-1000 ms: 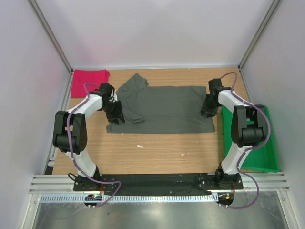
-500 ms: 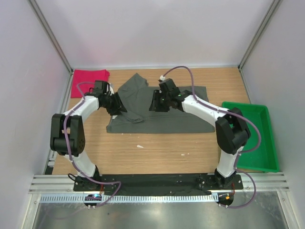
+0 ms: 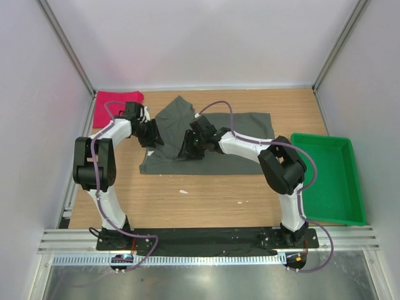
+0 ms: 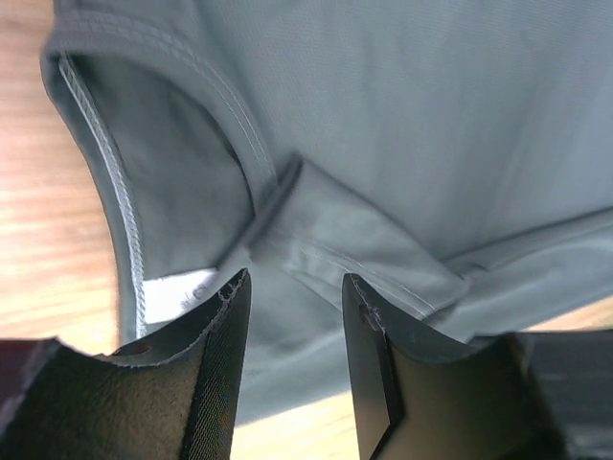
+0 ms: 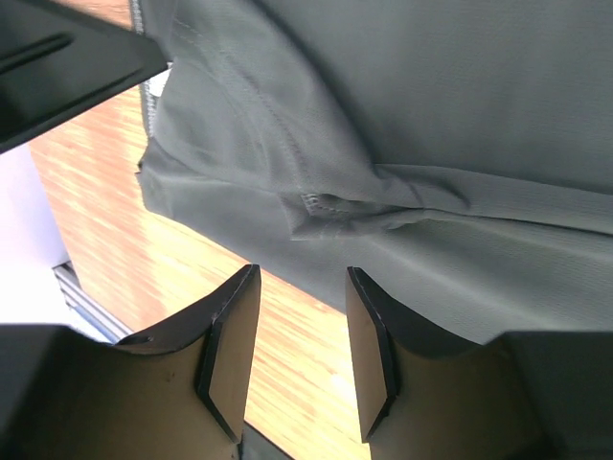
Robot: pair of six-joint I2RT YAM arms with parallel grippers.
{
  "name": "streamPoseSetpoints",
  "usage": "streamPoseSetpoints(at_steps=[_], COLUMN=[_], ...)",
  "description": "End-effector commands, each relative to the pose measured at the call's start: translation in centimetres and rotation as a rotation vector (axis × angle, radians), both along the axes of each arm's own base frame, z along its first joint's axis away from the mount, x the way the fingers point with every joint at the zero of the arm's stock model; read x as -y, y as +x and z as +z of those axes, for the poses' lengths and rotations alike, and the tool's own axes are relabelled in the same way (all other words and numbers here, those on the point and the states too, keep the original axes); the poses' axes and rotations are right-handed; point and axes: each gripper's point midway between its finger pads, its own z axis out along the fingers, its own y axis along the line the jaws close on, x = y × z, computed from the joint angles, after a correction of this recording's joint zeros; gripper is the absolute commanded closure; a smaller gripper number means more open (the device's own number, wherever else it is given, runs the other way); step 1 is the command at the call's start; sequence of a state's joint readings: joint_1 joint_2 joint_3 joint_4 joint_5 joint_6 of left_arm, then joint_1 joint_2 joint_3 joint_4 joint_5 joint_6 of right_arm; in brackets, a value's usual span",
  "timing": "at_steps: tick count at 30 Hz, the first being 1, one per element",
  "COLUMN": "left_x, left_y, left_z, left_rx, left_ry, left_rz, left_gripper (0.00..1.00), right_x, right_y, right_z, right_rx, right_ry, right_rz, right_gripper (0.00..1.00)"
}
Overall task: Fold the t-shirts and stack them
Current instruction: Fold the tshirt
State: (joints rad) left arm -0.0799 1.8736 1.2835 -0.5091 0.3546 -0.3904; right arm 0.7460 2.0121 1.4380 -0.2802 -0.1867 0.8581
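The grey shirt (image 3: 250,125) lies spread out in the middle of the table (image 3: 212,194). It looks only partly folded. The red shirt (image 3: 114,107) sits folded small in the far left corner. I think it is put there so the grey one has room. The tray (image 3: 328,184) is on the right, close beside the grey shirt.

Both grippers hang over the left part of the grey shirt, near each other. The left gripper (image 4: 294,281) is partly open, with nothing between its fingers. It is just over the neck hole (image 4: 163,182), where a little white tag (image 4: 177,292) shows. The right gripper (image 5: 303,270) is partly open too and holds nothing. It is over a bumpy seam (image 5: 321,201) close to the shirt's edge.

I think they are open so each can grab a bit of cloth. Two grips would keep the fold straight. The cloth is soft and floppy, so it may slip or bunch up. The stacking is not yet done.
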Motion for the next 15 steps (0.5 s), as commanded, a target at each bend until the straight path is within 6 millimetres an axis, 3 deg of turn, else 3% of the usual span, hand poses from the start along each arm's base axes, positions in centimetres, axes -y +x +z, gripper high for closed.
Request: streamPoseSetpoints(at_steps=[1, 5, 15], left_x=[-0.6, -0.2, 0.2], left_y=[1.3, 2.1, 2.3], left_z=[0.1, -0.7, -1.2], left_rx=[0.027, 0.014, 0.002], left_ry=[0.033, 0.012, -0.003], left_rz=[-0.028, -0.036, -0.049], left_gripper=[0.55, 0.56, 0.71], right_x=[-1.8, -2.3, -2.4], right_y=[0.6, 0.4, 0.1], right_z=[2.1, 1.6, 0.2], right_rx=[0.025, -0.002, -0.046], right_ry=[0.088, 0.112, 0.107], right_rz=[-0.017, -0.023, -0.028], right_gripper=[0.54, 0.56, 0.57])
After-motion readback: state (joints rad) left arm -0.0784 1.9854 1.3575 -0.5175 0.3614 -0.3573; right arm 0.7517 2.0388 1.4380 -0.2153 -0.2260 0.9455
